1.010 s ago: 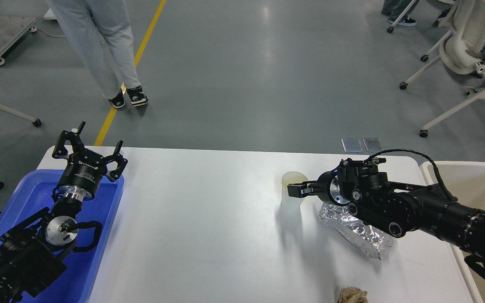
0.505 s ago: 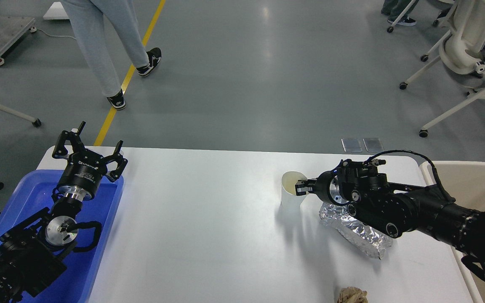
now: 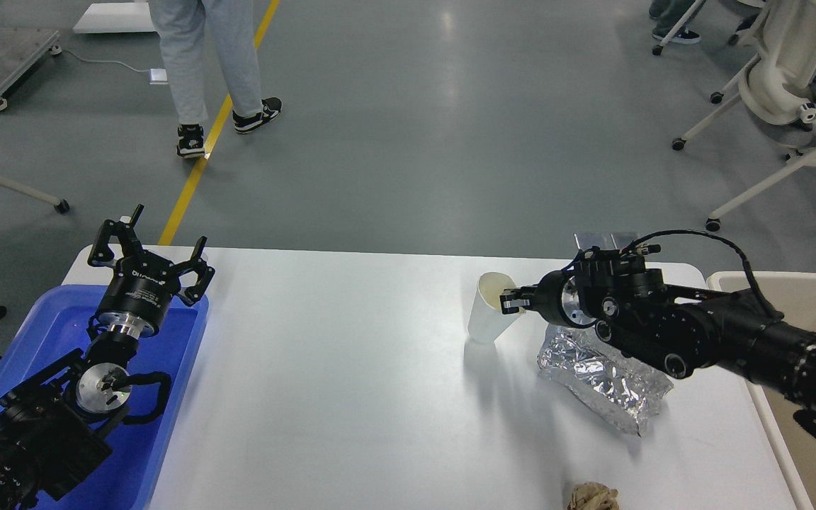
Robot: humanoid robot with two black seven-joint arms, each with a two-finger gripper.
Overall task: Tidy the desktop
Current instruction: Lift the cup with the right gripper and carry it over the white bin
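Your right fingers [image 3: 509,303] pinched the paper cup [image 3: 487,316] rim, cup tilted; lift gently toward the bin [image 3: 797,297]. Left fingers [image 3: 149,251] were wide, idle.

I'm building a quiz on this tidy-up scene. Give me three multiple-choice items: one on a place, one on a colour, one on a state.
1. Where does the foil bag lie?
A. in the tray
B. on the desktop
C. on the floor

2. What colour is the tray at the left?
A. blue
B. red
C. green

3. How is the paper cup by the right pincer?
A. crushed flat
B. upside down
C. gripped at the rim and tilted

Answers: 1 B, the bag rests on the white top; 2 A, the tray is plainly blue; 3 C, the fingers pinch the rim and the cup leans.
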